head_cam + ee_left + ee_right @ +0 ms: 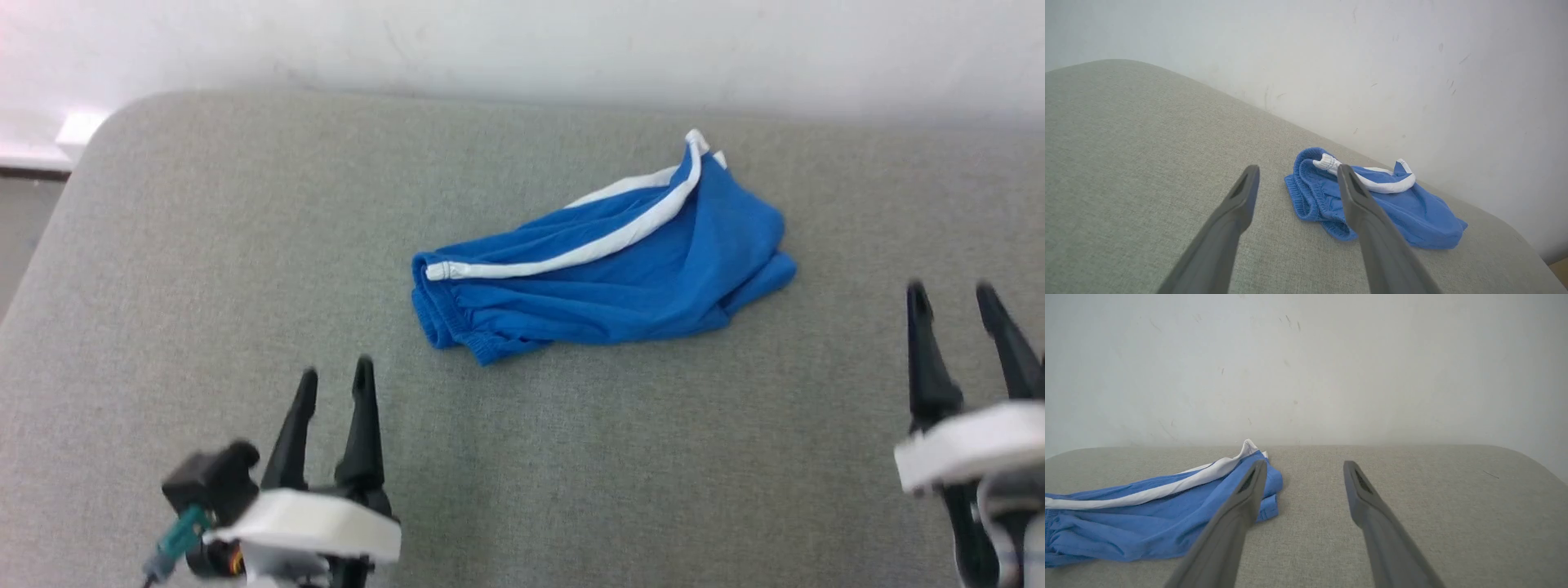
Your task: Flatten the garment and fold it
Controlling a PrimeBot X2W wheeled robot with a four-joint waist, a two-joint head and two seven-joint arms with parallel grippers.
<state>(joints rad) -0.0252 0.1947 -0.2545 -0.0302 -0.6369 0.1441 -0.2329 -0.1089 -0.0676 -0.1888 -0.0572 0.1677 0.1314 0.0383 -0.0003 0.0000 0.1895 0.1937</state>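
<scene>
Lying bunched toward the far edge of the grey fabric-covered worktop (204,245), the garment (604,278) is waiting to be flattened; the left gripper (336,369) and right gripper (949,289) are hovering toward the near edge, jaws apart, seemingly readying a reach.

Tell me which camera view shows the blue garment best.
Head view: the whole garment lies unobstructed, seen from above. Left wrist view: the left gripper hides part. Right wrist view: the right gripper overlaps it, and the frame edge crops it.
</scene>
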